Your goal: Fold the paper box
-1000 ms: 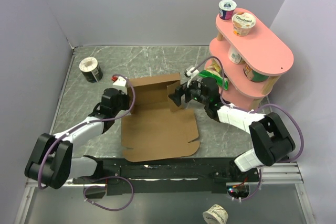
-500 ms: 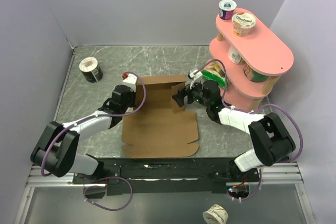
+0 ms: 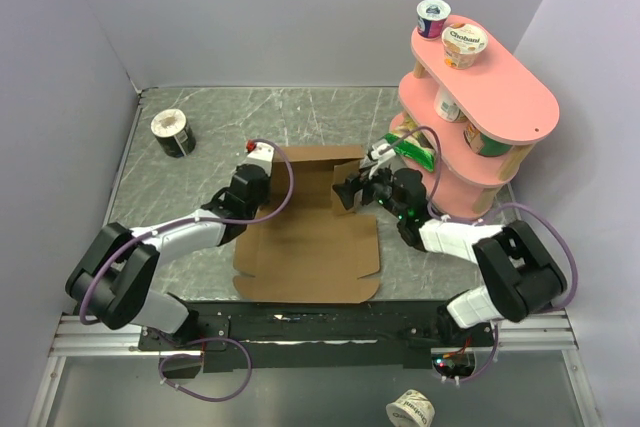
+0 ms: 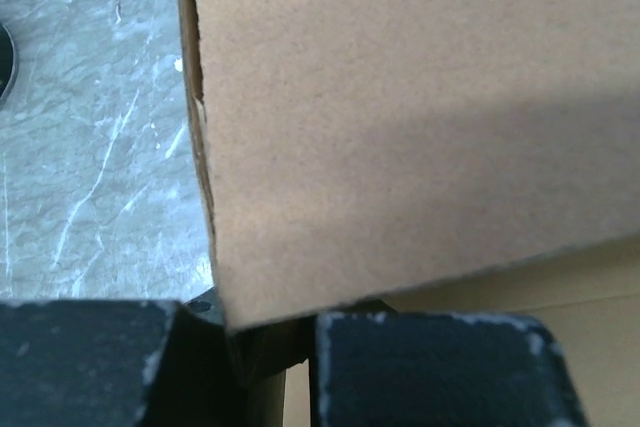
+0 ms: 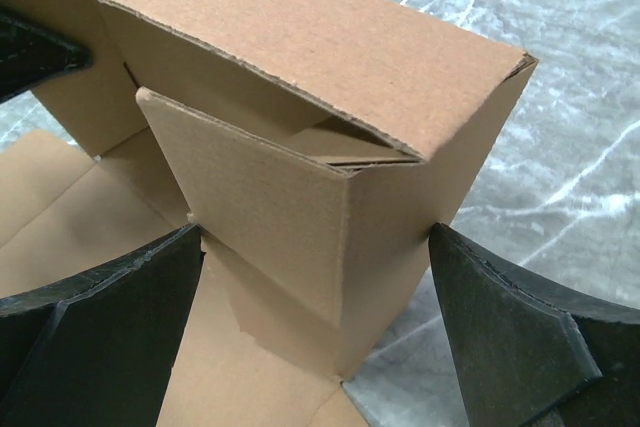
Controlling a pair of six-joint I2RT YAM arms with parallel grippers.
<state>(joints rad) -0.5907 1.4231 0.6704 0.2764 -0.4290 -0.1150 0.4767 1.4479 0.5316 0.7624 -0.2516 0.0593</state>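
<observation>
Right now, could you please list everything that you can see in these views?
paper box: one, brown, middle of the table, far wall raised
table: one, grey marbled
shelf: one, pink, tiered, at the table's right
yogurt cups: two, white, on the shelf's top tier
small cup: one, white, on a lower tier
green packet: one, at the shelf's lowest tier
dark cup: one, black and white, far left of the table
loose cup: one, pale, below the table's near edge
left gripper: one, black, shut on the raised wall
right gripper: one, black, open, straddling the wall's right corner
</observation>
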